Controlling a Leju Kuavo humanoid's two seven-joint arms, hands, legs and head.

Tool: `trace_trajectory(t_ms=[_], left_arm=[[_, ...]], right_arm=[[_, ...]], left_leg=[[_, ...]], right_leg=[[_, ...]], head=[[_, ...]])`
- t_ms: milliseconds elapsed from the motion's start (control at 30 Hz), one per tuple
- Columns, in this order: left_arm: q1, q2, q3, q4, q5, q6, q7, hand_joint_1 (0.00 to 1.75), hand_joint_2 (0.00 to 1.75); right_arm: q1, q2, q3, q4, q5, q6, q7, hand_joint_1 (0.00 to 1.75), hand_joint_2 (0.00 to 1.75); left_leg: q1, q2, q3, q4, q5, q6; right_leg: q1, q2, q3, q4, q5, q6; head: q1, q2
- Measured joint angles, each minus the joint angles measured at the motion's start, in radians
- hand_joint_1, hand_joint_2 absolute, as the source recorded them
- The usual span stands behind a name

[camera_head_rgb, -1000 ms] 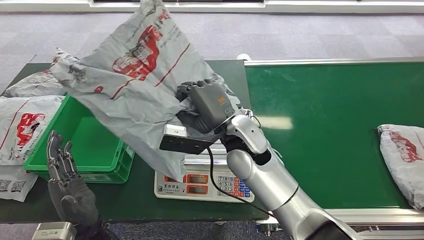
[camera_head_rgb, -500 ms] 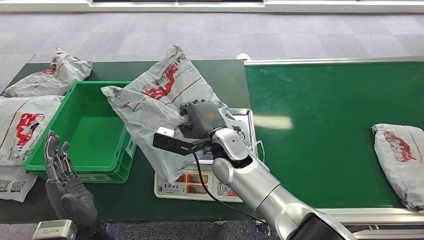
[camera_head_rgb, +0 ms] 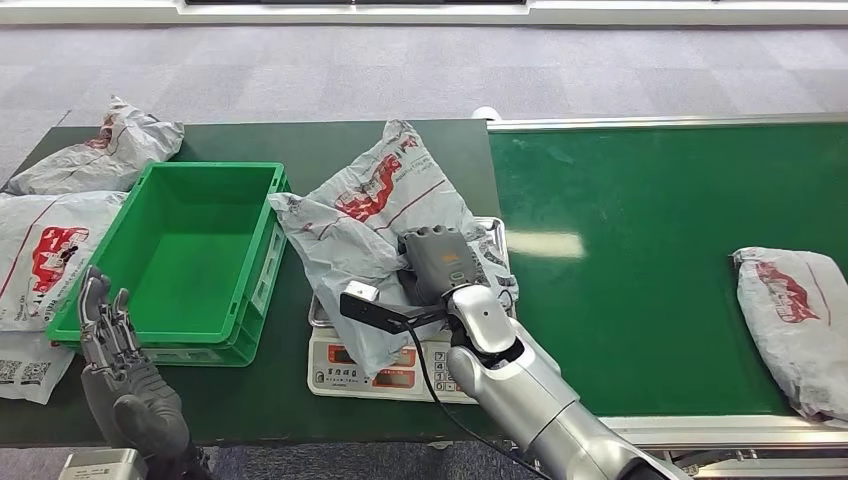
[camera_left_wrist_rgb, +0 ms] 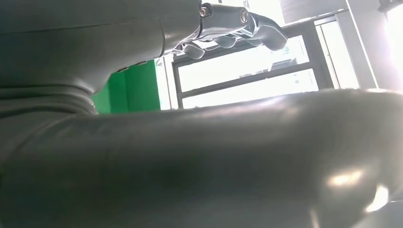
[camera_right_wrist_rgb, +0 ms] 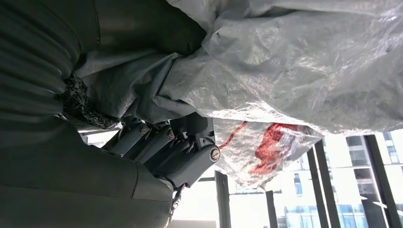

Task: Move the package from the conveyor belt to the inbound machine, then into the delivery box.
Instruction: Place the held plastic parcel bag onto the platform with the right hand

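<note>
Right hand [camera_head_rgb: 440, 262] clamped on a grey package [camera_head_rgb: 375, 225] with red print, fingers [camera_right_wrist_rgb: 166, 147] closed into its crumpled plastic, as seen in the right wrist view too. Package draped over the steel pan of the weighing scale [camera_head_rgb: 385, 368] at 6 o'clock of the scene's centre, its far end reaching onto the dark green table [camera_head_rgb: 290, 390] toward 12 o'clock, one corner just beside the rim of the green crate [camera_head_rgb: 262, 262]. Crate at 9 o'clock of the scale, open-topped, nothing visible inside. Left hand [camera_head_rgb: 115, 365] low at 7 o'clock, upright, fingers apart, holding nothing. Three more grey packages at 9 to 10 o'clock outside the crate: one [camera_head_rgb: 105, 135] at the table's far corner, another [camera_head_rgb: 45, 250] touching the crate's outer wall, a third [camera_head_rgb: 25, 372] with printed codes nearest. Green conveyor belt [camera_head_rgb: 650, 240] at 3 o'clock, carrying one further package [camera_head_rgb: 795, 320] at its right end.
</note>
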Motion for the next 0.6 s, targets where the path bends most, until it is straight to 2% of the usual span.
trace_trajectory(t_ms=[33,67,600], left_arm=[[0.004,0.000,0.000,-0.003,0.000,0.000,0.000,0.00,0.00],[0.007,0.000,0.000,-0.005,0.000,0.000,0.000,0.00,0.00],[0.021,0.000,0.000,-0.023,-0.010,0.000,0.004,0.00,0.00]], right_arm=[[0.004,-0.001,-0.002,-0.001,-0.001,0.010,-0.002,0.19,1.75],[0.008,-0.002,-0.006,-0.001,-0.004,0.020,-0.003,0.00,1.75],[0.022,-0.004,-0.044,0.014,-0.008,0.031,0.003,0.00,1.75]], left_leg=[[0.000,0.000,0.000,0.000,0.000,0.000],[0.000,0.000,0.000,0.000,0.000,0.000],[0.000,0.000,0.000,0.000,0.000,0.000]], right_leg=[[0.000,0.000,0.000,0.000,0.000,0.000],[0.000,0.000,0.000,0.000,0.000,0.000],[0.000,0.000,0.000,0.000,0.000,0.000]], head=[[0.000,0.000],[0.000,0.000],[0.000,0.000]])
